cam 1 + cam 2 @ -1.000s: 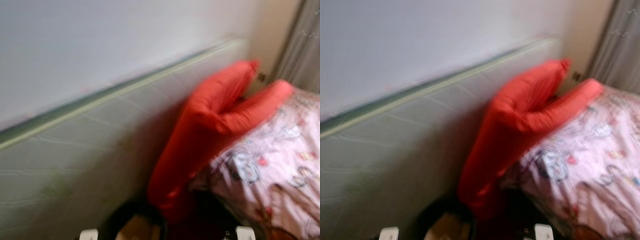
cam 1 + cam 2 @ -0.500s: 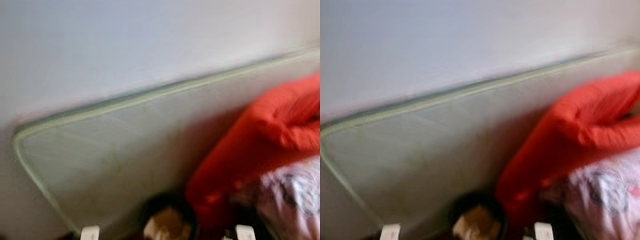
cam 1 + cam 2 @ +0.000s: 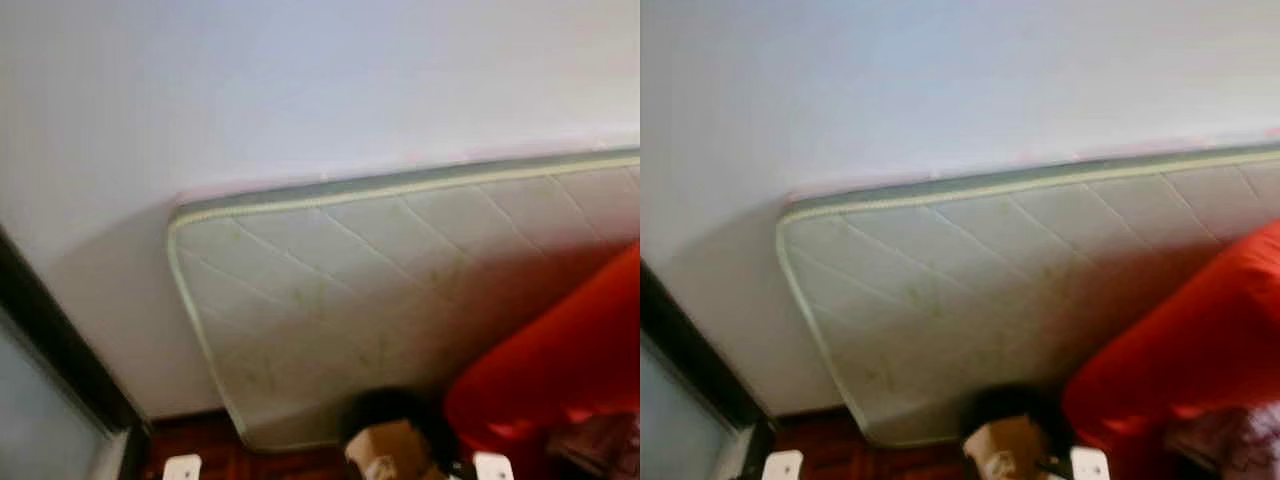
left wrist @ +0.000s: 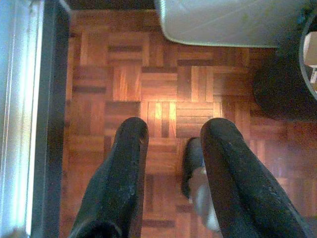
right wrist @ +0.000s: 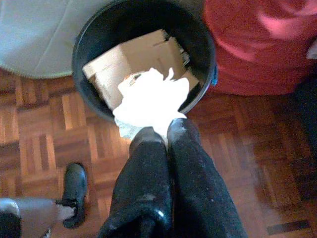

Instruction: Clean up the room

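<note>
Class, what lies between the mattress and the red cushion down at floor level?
A black bin holding cardboard, seen in the right wrist view between mattress and cushion.

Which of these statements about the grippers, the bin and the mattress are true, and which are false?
1. The right gripper holds a white crumpled paper over the black bin. True.
2. The bin is empty. False: cardboard lies inside it.
3. The left gripper has its fingers apart over the parquet floor. True.
4. The mattress lies flat on the floor. False: it leans against the wall.
5. The red cushion is left of the bin. False: it is on the right.
</note>
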You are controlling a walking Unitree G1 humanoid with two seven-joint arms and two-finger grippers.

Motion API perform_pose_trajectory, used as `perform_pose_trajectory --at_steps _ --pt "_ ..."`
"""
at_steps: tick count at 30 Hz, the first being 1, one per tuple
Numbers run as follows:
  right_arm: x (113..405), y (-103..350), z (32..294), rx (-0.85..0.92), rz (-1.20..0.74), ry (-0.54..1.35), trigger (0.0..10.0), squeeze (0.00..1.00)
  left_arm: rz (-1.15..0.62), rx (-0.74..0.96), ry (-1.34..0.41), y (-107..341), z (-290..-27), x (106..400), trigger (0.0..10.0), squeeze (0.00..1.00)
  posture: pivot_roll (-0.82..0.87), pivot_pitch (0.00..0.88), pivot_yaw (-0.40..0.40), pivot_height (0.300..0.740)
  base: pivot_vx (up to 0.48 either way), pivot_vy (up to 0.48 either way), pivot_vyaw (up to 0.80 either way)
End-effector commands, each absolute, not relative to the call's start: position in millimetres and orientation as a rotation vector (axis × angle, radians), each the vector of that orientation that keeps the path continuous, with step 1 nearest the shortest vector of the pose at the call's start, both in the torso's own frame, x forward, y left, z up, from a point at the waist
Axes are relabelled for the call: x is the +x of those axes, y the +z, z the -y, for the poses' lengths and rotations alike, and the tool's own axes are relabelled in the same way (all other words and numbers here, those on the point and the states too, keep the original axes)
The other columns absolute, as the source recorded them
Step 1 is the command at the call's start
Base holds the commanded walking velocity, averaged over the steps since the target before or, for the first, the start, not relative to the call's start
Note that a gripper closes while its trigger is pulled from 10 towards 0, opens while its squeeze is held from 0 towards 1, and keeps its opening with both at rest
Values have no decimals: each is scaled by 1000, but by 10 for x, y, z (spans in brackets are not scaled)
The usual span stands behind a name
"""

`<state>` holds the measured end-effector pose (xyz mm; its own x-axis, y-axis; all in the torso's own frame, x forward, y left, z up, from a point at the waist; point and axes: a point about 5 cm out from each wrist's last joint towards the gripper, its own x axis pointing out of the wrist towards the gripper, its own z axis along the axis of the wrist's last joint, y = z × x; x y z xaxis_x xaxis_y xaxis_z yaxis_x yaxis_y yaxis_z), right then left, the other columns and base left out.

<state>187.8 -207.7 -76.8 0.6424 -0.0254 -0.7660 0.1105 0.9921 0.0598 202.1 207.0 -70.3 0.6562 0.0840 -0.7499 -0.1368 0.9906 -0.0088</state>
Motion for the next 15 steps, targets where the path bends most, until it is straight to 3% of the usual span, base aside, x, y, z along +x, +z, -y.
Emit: perform_pose_trajectory --at_steps 1,13,15 --pt "1932 -749 2029 117 -854 -70 10000 0 -847 -56 136 -699 -2129 2008 10000 0 -35 0 15 740 0 0 494" --pt "1935 -742 2030 146 -831 -98 10000 0 -846 -75 135 -700 -2126 2006 10000 0 -35 0 15 740 0 0 41" --pt "1936 -742 2030 145 -831 -98 10000 0 -845 -77 133 -700 -2125 2008 10000 0 -34 0 16 740 259 0 0"
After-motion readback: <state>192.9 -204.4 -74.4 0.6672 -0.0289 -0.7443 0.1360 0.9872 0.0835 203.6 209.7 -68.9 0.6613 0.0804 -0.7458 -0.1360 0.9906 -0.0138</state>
